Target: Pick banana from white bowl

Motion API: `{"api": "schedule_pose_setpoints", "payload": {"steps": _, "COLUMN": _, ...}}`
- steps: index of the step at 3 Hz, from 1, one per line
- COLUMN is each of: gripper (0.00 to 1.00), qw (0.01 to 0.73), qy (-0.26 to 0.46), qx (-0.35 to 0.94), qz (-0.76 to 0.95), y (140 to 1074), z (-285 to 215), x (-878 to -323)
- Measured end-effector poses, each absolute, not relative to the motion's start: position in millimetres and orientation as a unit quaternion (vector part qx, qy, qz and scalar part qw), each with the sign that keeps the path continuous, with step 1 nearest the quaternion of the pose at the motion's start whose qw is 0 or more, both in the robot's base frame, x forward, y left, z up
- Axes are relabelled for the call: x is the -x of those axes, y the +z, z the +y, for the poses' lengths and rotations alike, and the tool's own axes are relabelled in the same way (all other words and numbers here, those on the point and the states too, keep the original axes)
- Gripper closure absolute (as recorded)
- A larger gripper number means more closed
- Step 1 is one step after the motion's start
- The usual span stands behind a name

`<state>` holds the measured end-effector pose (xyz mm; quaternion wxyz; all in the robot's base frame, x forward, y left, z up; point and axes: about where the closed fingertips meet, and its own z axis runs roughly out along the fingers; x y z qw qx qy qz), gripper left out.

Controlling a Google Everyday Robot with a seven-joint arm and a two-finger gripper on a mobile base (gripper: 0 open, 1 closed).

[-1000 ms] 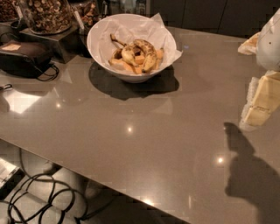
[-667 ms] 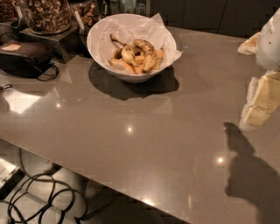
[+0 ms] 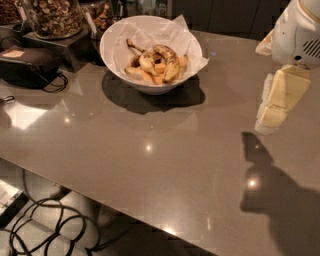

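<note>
Camera view: claw [image 3: 268,121] hangs at the right edge, above the bench [image 3: 150,155], well apart from the white bowl [image 3: 111,64]. It's holding nothing. It's wide open. White arm housing [image 3: 300,32] sits just above it, and the arm's shadow [image 3: 280,200] falls on the bench below.

The banana [image 3: 171,61] is in the white bowl, right of centre, curved, brown-speckled, dark tip pointing toward the camera. A shorter banana [image 3: 146,61] with a long stem lies touching it on the left. Orange fruit chunks [image 3: 159,68] are around and under both. Crumpled white paper [image 3: 189,31] lines the bowl and pokes over the right rim.

The bowl sits at the back of the bench. Jars of nuts [image 3: 52,15] are behind it to the left, with a black device [image 3: 27,62] and its cable nearby. Looped cables [image 3: 45,231] lie on the floor under the bench edge.
</note>
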<state>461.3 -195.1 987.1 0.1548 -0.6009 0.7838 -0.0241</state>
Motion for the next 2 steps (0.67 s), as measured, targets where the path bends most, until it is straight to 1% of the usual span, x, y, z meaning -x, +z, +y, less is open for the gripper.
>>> {"api": "schedule_pose_setpoints", "payload": {"steps": 1, "gripper": 0.00, "qw": 0.154, "qy": -0.022, "qx": 0.624, "qz": 0.766, "y": 993.1, "z": -175.8, "x": -478.0}}
{"api": "schedule_pose_setpoints", "payload": {"steps": 2, "gripper": 0.00, "qw": 0.163, "qy": -0.025, "qx": 0.623, "qz": 0.765, "y": 996.1, "z": -174.2, "x": -480.1}}
